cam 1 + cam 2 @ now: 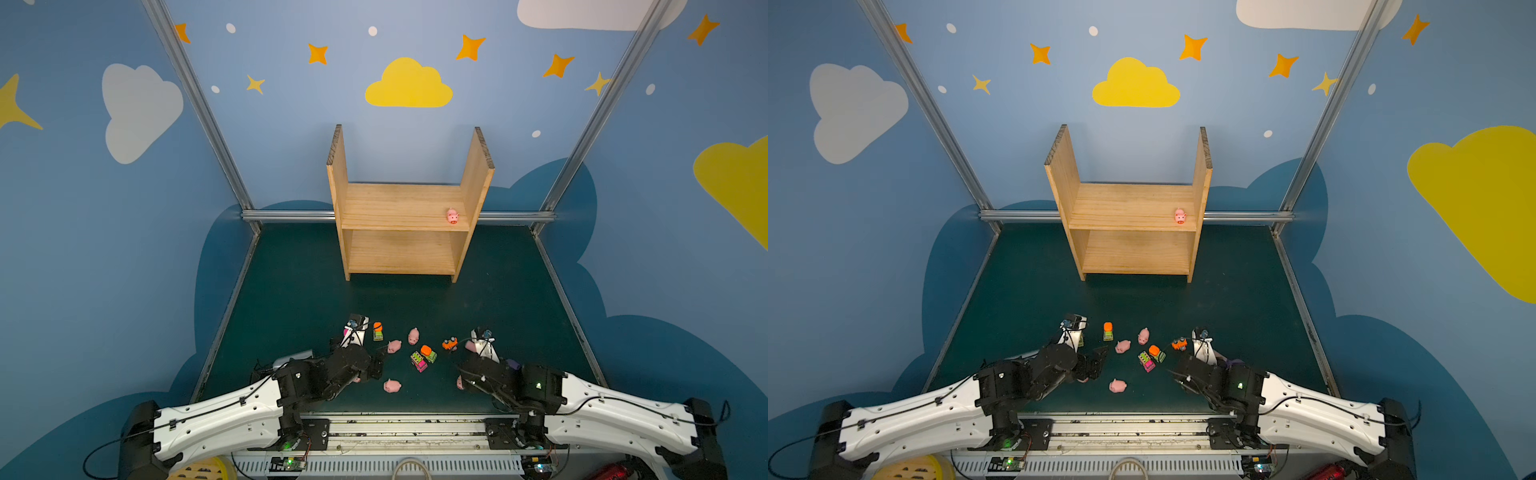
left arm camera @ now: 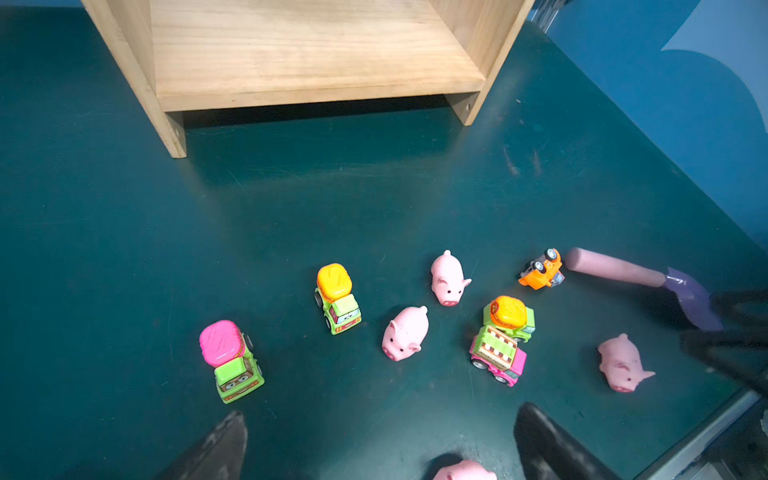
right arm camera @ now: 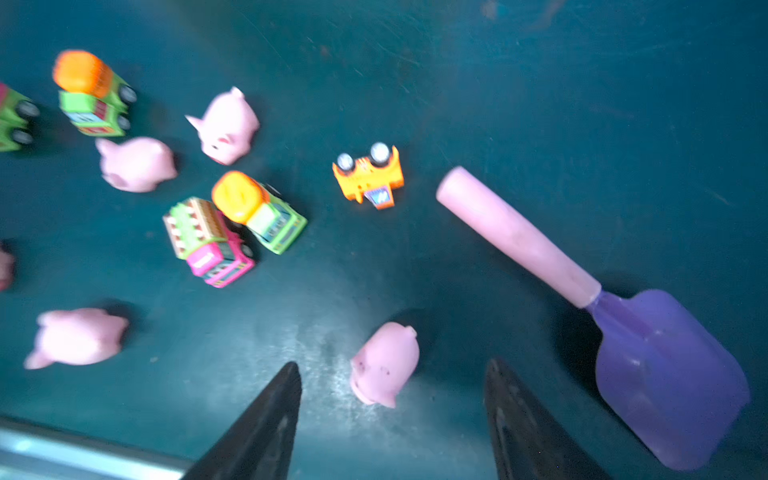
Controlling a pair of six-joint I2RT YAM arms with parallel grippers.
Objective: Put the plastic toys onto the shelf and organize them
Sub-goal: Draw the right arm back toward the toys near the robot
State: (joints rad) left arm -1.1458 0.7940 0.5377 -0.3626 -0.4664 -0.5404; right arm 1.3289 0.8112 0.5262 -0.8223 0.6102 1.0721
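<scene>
The pine shelf [image 1: 405, 208] stands at the back of the table, with one pink pig [image 1: 452, 216] on its upper board near the right panel. The other plastic toys lie scattered at the front: pigs [image 2: 405, 332] [image 2: 448, 279] [image 2: 623, 363], mixer trucks [image 2: 337, 299] [image 2: 230, 359] [image 2: 509, 318], a pink truck [image 2: 498, 357] and an overturned orange car [image 2: 542, 270]. My left gripper [image 2: 380, 419] hangs open over bare table, a pig [image 2: 463, 471] between its fingers at the frame edge. My right gripper [image 3: 394, 368] is open around another pig [image 3: 384, 365], touching nothing.
A purple scoop [image 3: 665, 374] with a pink handle [image 3: 515, 237] lies right of the right gripper, close to the orange car. A silver-grey object [image 1: 299, 355] sits by the left arm. A metal rail [image 1: 407, 428] runs along the table's front edge; blue walls close in the sides.
</scene>
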